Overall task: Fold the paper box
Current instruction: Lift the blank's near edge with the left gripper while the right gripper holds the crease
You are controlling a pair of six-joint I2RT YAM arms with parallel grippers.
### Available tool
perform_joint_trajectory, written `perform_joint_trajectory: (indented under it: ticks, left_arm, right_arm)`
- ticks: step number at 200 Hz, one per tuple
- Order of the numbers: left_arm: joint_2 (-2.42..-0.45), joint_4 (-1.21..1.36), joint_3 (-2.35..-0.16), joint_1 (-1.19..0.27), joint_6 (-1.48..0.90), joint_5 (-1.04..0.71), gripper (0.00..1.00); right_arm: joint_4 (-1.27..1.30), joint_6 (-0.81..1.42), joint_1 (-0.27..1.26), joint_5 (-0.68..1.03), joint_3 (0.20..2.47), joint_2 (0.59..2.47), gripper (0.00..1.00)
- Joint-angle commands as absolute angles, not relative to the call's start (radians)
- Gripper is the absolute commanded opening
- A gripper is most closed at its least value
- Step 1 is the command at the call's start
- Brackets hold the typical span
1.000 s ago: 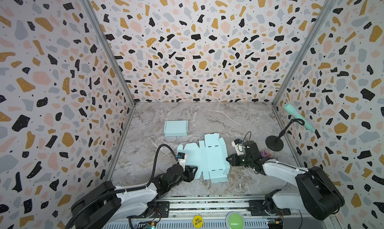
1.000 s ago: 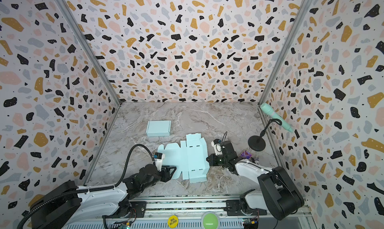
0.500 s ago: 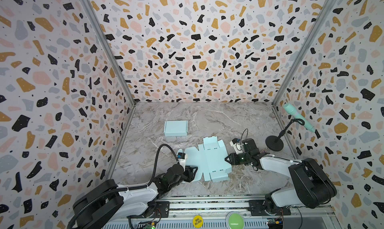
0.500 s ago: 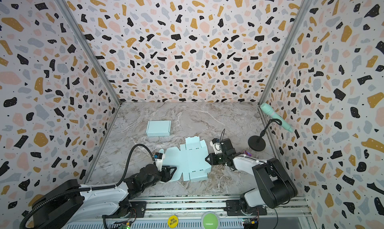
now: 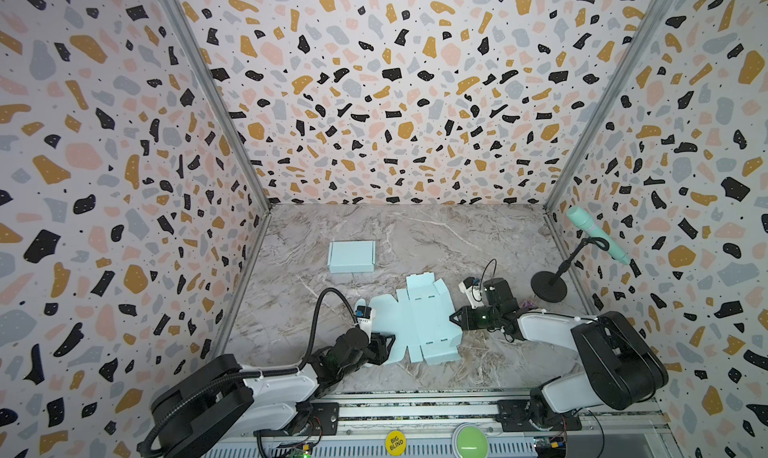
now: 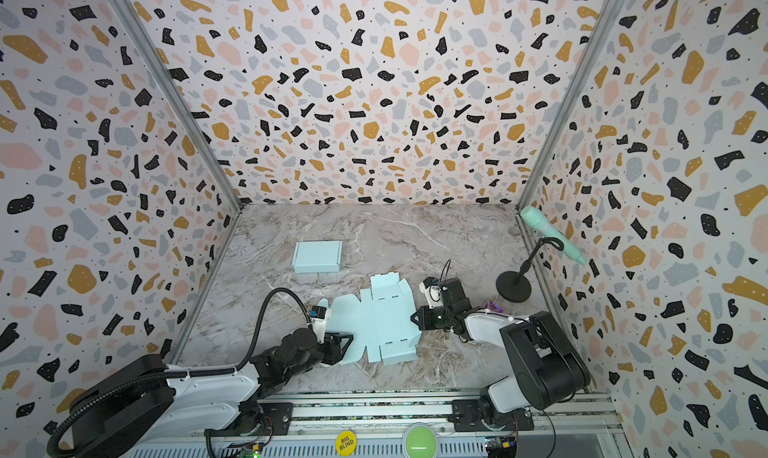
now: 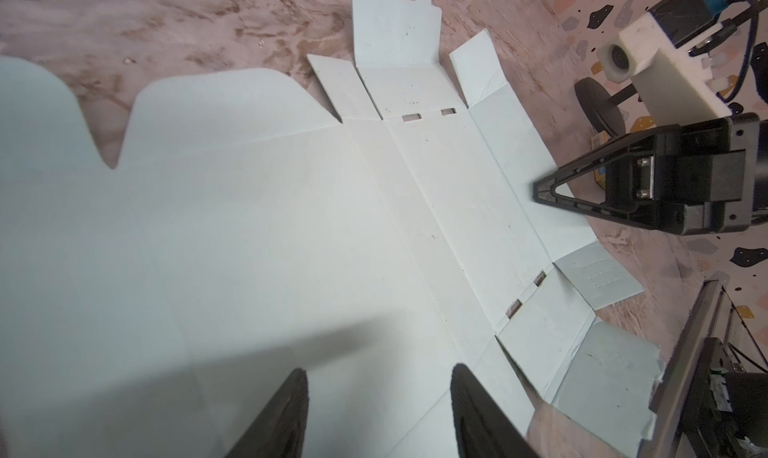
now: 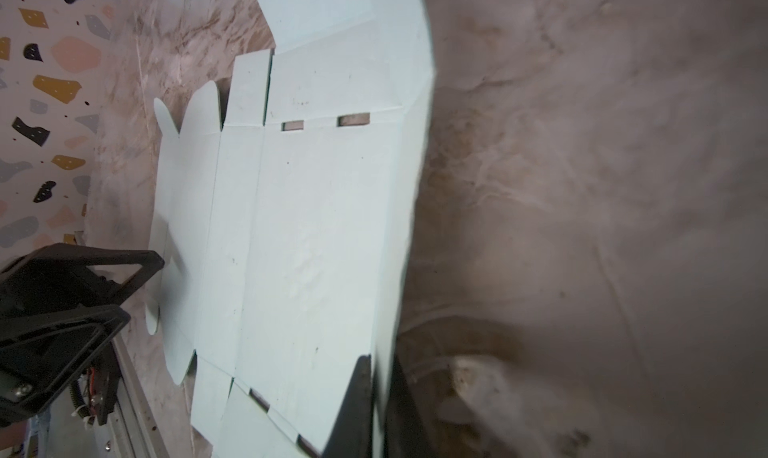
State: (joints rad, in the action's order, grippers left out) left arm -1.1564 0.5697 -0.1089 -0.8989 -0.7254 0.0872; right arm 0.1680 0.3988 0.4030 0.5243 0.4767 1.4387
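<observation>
We count two pale blue boxes on the marble table. One flat box lies spread open on the table, nearest the rail where the arms are mounted. It also shows in the other top view. One folded box sits beyond the flat box's far left corner, well apart from it.

Two grippers meet the flat box, one on each side. The left gripper is at its left edge with its two fingers parted about halfway over the paper, gripping nothing. We cannot tell whether they touch the sheet. The right gripper is at its right edge, pinched closed with that thin edge strip between its fingers. The strip looks bent up slightly along its crease.

The left wrist view shows four small slots in the flat box, two at each end.

To the right of the flat box, past the right gripper, stands one microphone stand holding one green microphone. One small purple thing lies between the stand and the flat box, too small to make out.
</observation>
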Motion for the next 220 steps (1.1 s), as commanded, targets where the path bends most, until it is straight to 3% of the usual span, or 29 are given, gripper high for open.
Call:
perform_joint_trajectory:
  ticks: [1, 28, 51, 89, 154, 220]
  left_arm:
    - [-1.146, 0.587, -0.132, -0.902, -0.719, 0.08, 0.54]
    - [-1.121, 0.566, -0.157, -0.902, -0.715, 0.073, 0.45]
    - [-1.121, 0.555, -0.193, -0.902, -0.705, 0.062, 0.21]
    - [-1.2, 0.553, -0.31, -0.902, -0.673, 0.068, 0.0]
    - [-1.462, 0.538, -0.584, -0.789, -0.632, 0.027, 0.0]
    - [-1.605, 0.477, -0.786, -0.733, -0.563, -0.019, 0.0]
  right_arm:
    - [0.057, 0.331, 0.402, 0.466, 0.532, 1.363, 0.06]
    - [-0.078, 0.262, 0.421, 0.397, 0.581, 1.283, 0.05]
    - [-0.157, 0.243, 0.472, 0.32, 0.604, 1.236, 0.05]
    - [-0.154, 0.27, 0.561, 0.262, 0.593, 1.2, 0.05]
    - [-0.092, 0.289, 0.633, 0.247, 0.554, 1.152, 0.03]
    - [-0.086, 0.283, 0.664, 0.237, 0.556, 1.151, 0.01]
